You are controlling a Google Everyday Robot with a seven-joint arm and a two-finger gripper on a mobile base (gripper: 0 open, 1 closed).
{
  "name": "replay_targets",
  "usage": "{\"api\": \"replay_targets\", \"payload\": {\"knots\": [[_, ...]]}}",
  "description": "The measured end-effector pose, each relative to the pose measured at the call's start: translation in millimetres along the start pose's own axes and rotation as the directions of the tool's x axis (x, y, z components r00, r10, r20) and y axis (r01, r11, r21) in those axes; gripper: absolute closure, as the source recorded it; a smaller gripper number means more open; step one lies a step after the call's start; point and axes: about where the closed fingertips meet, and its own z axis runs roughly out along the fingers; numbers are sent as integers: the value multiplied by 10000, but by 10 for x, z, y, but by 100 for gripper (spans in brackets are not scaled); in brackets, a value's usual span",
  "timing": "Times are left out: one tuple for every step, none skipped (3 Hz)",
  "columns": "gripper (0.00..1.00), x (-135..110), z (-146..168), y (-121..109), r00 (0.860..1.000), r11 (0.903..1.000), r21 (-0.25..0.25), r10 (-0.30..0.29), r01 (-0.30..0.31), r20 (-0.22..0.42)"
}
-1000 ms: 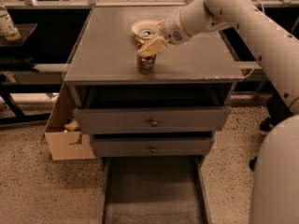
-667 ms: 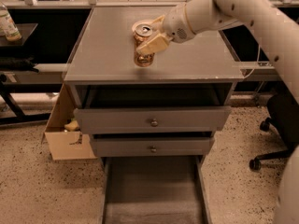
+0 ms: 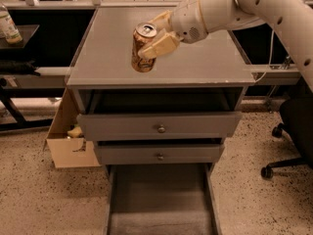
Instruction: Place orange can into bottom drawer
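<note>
- The gripper [image 3: 148, 37] is over the left part of the cabinet top [image 3: 205, 62], its two fingers closed on the orange can [image 3: 142, 49] at mid-height, one in front and one behind.
- The can leans to one side and is well clear of the top; the bottom drawer [image 3: 159, 207] stands pulled out well below.
- The can is probably light, thin-walled and smooth, so it can dent under a hard squeeze or slip from a loose one.
- The side wall at mid-height is the sensible hold; the rim and the curved ends offer less.
</note>
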Motion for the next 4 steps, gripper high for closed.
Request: {"api": "replay_targets", "payload": {"knots": [[100, -35, 106, 378, 9990, 9937, -1088, -315, 279, -316], [100, 15, 237, 1048, 9947, 9696, -2439, -432, 191, -938], [100, 77, 247, 1186, 9949, 9665, -2560, -443, 198, -903], [100, 119, 240, 1544, 9942, 9653, -2574, -675, 439, -837]]}}
